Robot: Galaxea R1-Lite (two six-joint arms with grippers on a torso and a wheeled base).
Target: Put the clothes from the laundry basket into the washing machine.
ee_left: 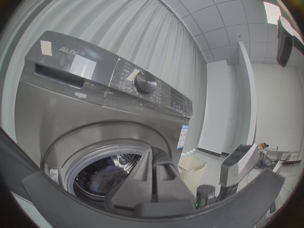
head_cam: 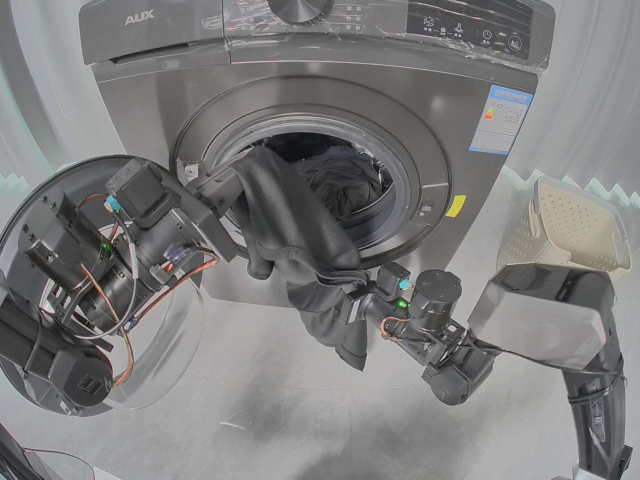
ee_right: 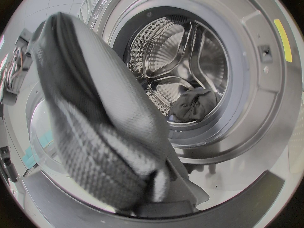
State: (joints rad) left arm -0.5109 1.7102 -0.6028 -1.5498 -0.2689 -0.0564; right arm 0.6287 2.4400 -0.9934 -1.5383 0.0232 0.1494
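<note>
A dark grey garment [head_cam: 293, 228] hangs in front of the washing machine's round opening [head_cam: 313, 188]. My left gripper [head_cam: 230, 178] is shut on its upper end at the opening's left rim, and the cloth [ee_left: 161, 157] peeks out between the closed fingers [ee_left: 142, 181]. My right gripper [head_cam: 347, 295] is shut on the garment's lower part, below the opening; the cloth [ee_right: 104, 117] drapes over its fingers. Other dark clothes [head_cam: 340, 185] [ee_right: 193, 103] lie inside the steel drum. The cream laundry basket [head_cam: 570, 228] [ee_left: 192, 166] stands on the floor to the machine's right.
The machine's glass door [head_cam: 100, 281] is swung open to the left, behind my left arm. The grey floor [head_cam: 280, 401] in front of the machine is bare. White curtains [ee_left: 126, 32] hang behind the machine.
</note>
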